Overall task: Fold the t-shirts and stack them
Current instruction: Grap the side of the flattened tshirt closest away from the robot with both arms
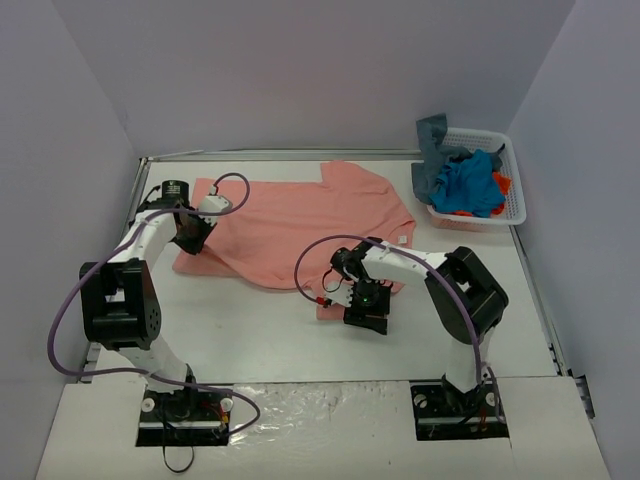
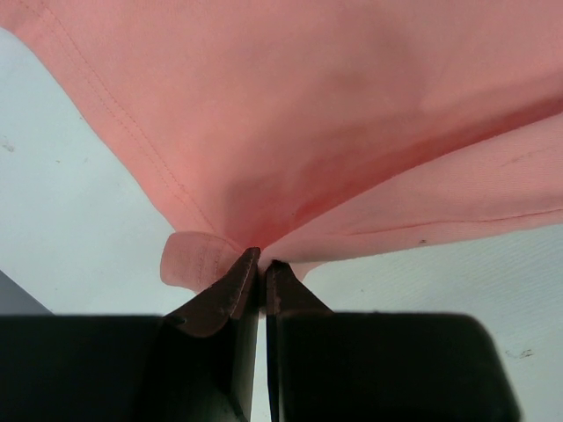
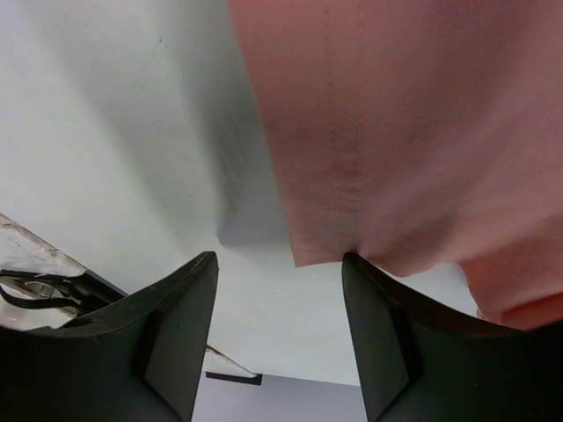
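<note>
A salmon-pink t-shirt [image 1: 300, 225] lies spread on the white surface [image 1: 270, 330]. The left end effector [image 2: 262, 264] is clamped on a bunched edge. The right end effector [image 3: 278, 257] stands open at a hem corner. The cloth looks soft, light and limp, likely best pinched at corners.

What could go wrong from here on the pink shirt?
1. The left end effector is shut on only a small pinch of hem on the salmon-pink t-shirt; a pull may slip it free.
2. The right end effector is open, and the hem corner lies close to one finger, not centred. Closing may miss it or catch only a thin edge, likely leaving a skewed fold.
</note>
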{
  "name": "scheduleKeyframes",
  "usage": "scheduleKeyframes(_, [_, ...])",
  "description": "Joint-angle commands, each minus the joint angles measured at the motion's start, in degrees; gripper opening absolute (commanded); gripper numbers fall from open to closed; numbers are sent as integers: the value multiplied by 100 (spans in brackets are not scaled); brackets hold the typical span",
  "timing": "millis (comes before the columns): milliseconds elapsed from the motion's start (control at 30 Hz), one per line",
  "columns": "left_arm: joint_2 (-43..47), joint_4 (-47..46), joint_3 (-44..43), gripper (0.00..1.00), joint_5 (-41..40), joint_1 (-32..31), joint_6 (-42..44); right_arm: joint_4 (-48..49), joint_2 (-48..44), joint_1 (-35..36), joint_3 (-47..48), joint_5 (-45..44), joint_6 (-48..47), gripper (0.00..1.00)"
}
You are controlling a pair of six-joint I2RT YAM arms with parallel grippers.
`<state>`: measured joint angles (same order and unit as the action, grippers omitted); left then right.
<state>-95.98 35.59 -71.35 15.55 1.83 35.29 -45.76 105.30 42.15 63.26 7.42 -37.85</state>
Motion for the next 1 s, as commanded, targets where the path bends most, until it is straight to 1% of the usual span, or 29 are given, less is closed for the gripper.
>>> scheduleKeyframes(0, [203, -17, 25, 2, 0, -42, -57, 23, 149, 47, -16, -74, 67, 55])
scheduleKeyframes(200, [168, -35, 60, 2, 62, -51, -31, 207, 254, 153, -34, -135, 207, 54])
scheduleKeyframes(267, [142, -52, 77, 2, 71, -59, -22, 312, 360, 188, -51, -232, 330, 48])
scheduleKeyframes(300, [150, -61, 86, 2, 71, -51, -31, 357, 438, 188, -60, -258, 374, 41])
scheduleKeyframes(367, [159, -70, 104, 2, 97, -59, -4, 497, 527, 249, -104, -311, 462, 33])
scheduleKeyframes(400, [168, -88, 130, 2, 89, -51, -4, 541, 597, 276, -130, -329, 523, 19])
scheduleKeyframes(467, [203, -114, 157, 2, 123, -59, 13, 681, 659, 346, -183, -390, 585, 8])
scheduleKeyframes(500, [212, -114, 174, 2, 124, -59, 13, 708, 737, 355, -200, -408, 638, 0])
scheduleKeyframes(633, [247, -97, 209, 2, 150, -59, 40, 761, 747, 364, -183, -399, 708, 0])
scheduleKeyframes(733, [325, -70, 253, 2, 176, -60, 66, 683, 458, 320, -122, -478, 726, 0])
scheduleKeyframes(867, [545, 35, 324, 2, 220, -86, 92, 244, -201, -48, 106, -365, 629, 0])
scheduleKeyframes(933, [755, 140, 393, 2, 203, -121, 154, -2, -500, -382, 282, -242, 594, 0])
scheduleKeyframes(967, [835, 184, 420, 2, 194, -121, 189, -73, -823, -479, 318, -171, 594, 0])
